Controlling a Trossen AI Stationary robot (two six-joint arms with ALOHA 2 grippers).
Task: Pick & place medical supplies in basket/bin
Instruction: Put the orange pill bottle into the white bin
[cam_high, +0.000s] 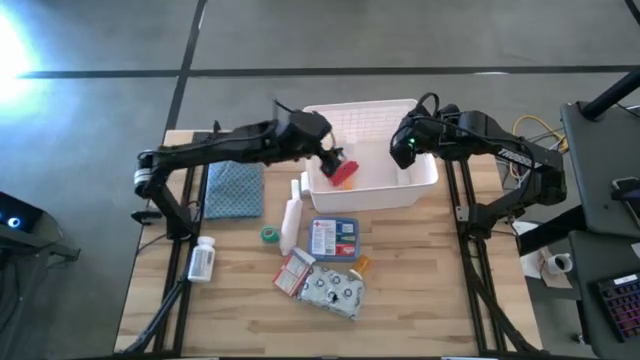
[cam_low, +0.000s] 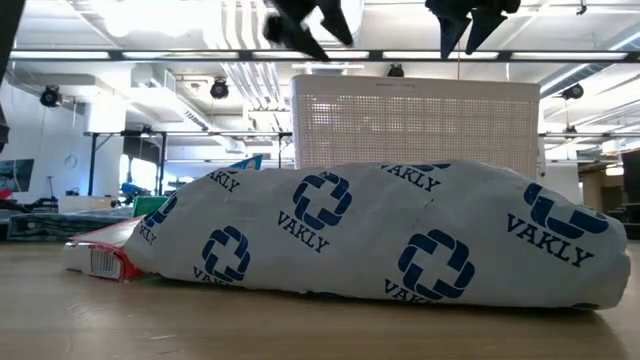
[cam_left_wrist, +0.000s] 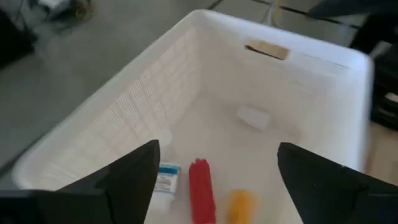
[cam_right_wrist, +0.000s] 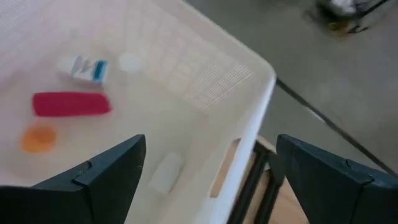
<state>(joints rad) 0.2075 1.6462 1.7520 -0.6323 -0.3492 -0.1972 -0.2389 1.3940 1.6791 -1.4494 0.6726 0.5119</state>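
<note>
1. While both arms hang above it, the white lattice-walled bin (cam_high: 420, 185) stands at the far side of the wooden worktop (cam_high: 420, 300); a red tube (cam_left_wrist: 201, 190) and a small orange item (cam_left_wrist: 241, 204) lie inside.
2. Left tool (cam_left_wrist: 214, 180) is spread wide, empty, touching nothing.
3. Right tool (cam_right_wrist: 208, 177) is equally released over the bin's corner.
4. A silvery dotted pouch (cam_high: 335, 290), blue-white flat box (cam_high: 333, 239) and white pill bottle (cam_high: 201, 260) stay outside; the pouch hides much in the low view.

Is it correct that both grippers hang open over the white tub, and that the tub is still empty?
Not quite. Both grippers do hang open over the tub, left and right, but it is not empty. Both wrist views show a red tube, an orange item and a small blue-white item lying in it.
</note>
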